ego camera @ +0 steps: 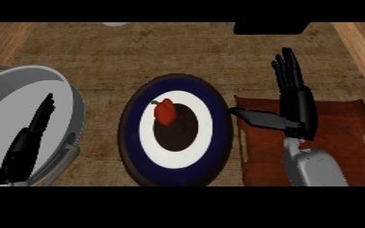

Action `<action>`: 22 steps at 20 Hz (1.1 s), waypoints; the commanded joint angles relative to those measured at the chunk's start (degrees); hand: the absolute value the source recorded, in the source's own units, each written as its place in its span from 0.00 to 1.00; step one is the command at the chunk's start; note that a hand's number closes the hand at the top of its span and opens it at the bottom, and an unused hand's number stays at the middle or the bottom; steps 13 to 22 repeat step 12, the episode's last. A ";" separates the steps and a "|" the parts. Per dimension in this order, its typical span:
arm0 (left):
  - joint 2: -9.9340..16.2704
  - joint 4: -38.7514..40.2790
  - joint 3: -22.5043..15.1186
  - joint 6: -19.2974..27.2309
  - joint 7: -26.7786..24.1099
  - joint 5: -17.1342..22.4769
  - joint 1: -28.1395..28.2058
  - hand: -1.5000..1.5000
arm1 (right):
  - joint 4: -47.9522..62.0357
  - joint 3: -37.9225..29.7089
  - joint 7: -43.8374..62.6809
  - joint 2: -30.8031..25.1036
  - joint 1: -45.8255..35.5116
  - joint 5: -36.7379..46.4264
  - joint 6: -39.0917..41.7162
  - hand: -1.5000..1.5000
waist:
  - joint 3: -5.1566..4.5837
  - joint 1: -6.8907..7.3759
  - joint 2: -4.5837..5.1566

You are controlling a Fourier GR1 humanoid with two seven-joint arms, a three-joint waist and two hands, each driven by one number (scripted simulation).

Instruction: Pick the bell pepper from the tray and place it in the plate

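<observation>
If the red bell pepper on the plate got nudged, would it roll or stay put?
The bell pepper looks rounded and lumpy, so it would probably wobble rather than roll far. It lies near the plate's dark centre, which may hold it. Its glossy skin could be slippery.

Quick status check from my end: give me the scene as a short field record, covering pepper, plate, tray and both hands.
pepper: red bell pepper lying on the plate, left of its dark centre
plate: round plate with dark blue rim and white ring, mid-counter
tray: reddish-brown tray right of the plate, nothing seen on its visible part
right hand: right hand open above the tray, fingers straight, holding nothing
left hand: left hand open, resting at left over a grey round object
</observation>
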 commanded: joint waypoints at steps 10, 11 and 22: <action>-0.28 -2.50 1.32 -1.97 2.24 -1.20 -0.03 0.50 | 20.25 -15.85 -21.85 -8.93 1.85 -9.11 23.22 0.00 | -0.16 0.27 -0.05; 0.01 -2.30 1.76 -2.60 2.34 -0.19 -0.32 0.50 | 26.56 -16.21 -28.77 -7.40 1.40 -8.20 23.52 0.00 | -0.14 0.42 0.00; 0.27 1.78 2.92 -2.96 0.11 0.23 -2.22 0.50 | 23.96 -17.74 -25.42 -9.80 2.52 -10.03 25.86 0.00 | -0.17 0.18 -0.03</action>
